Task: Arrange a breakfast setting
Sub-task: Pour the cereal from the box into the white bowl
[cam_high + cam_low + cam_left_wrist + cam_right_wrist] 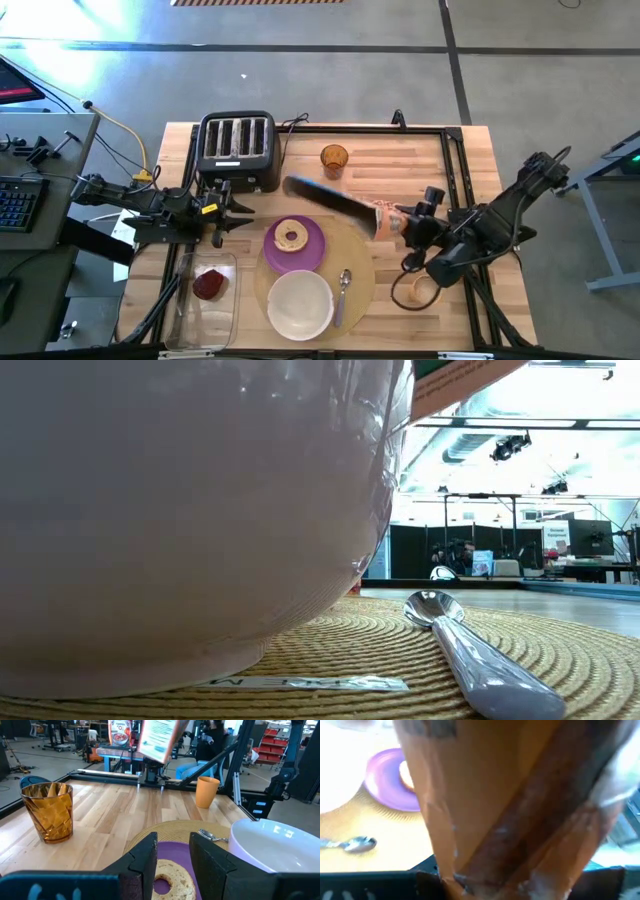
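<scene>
Most was laid: bagel ring (291, 236) on purple plate (310, 254), empty white bowl (299, 304), metal spoon (343, 290) on round tan placemat (362, 262). Right fingers (398, 219) gripped an orange cereal box (335, 202), unpoured; left fingers (237, 213) open.

A: Mat (362, 262) crowded. Purple plate (294, 245) with bagel (291, 236), white bowl (299, 304), spoon (343, 290) beside it, narrow bare strip right of the spoon.

B: Above it?

A: Cereal box (345, 206) tilted over the mat's far right side, held in the right gripper (398, 222). Blocks approach from there.

B: Left side?

A: Left gripper (240, 215), fingers apart, sits between toaster (237, 150) and clear container (205, 298); tight gap. Open wood near the amber glass (334, 159) and the far right corner.
</scene>
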`<control>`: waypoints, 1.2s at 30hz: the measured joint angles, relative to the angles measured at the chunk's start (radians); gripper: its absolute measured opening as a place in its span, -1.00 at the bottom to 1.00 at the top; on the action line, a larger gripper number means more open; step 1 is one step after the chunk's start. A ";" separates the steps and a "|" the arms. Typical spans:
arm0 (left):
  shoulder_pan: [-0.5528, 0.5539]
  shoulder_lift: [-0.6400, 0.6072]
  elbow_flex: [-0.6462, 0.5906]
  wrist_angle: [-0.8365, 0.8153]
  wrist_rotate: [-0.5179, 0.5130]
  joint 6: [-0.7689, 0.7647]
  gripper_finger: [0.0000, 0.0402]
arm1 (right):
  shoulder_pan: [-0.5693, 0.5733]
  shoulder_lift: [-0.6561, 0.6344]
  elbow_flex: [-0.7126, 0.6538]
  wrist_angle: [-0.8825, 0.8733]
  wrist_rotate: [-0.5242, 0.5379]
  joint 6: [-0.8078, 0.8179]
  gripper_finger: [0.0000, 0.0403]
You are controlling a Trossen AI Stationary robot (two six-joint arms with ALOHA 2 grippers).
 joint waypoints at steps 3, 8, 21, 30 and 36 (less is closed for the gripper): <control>0.000 0.000 0.000 0.000 0.000 0.000 -0.48 | 0.009 0.000 0.012 0.004 -0.024 -0.074 -0.20; 0.000 0.000 0.000 0.000 0.000 0.000 -0.48 | 0.008 0.000 0.013 0.014 -0.041 -0.182 -0.20; 0.000 0.000 0.000 0.000 0.000 0.000 -0.48 | 0.008 0.000 0.013 0.077 -0.060 -0.604 -0.20; 0.000 0.000 0.000 0.000 0.000 0.000 -0.48 | 0.006 0.001 0.013 0.078 -0.057 -0.777 -0.20; 0.000 0.000 0.000 0.000 0.000 0.000 -0.48 | 0.005 0.010 0.013 0.077 -0.056 -0.891 -0.20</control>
